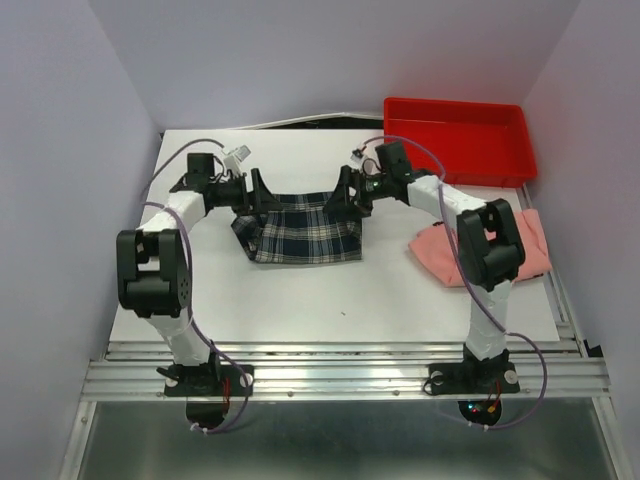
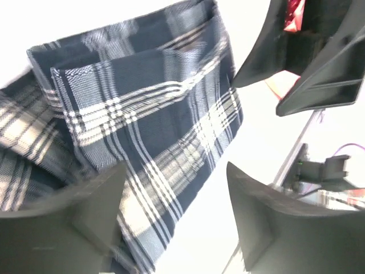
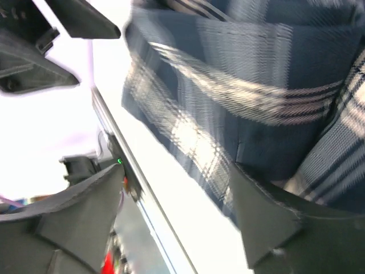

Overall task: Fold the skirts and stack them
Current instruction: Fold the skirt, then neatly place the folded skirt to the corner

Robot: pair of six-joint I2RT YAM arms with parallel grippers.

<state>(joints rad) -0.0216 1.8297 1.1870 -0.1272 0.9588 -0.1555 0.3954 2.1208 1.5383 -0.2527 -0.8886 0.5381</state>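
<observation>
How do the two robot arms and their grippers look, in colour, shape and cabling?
The left arm and right arm have white tubular links between bulky black joints. A thin purple cable loops along each. The left gripper and right gripper are black, with broad wedge-shaped fingers.

pink skirt (image 1: 432,256) — seemingly half-hidden, plaid skirt (image 3: 239,85) blurred

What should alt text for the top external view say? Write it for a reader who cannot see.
A dark plaid skirt lies partly folded on the white table, the left tool and right tool open at its far edge. A pink skirt lies to the right; a red tray sits at the far right corner.
</observation>
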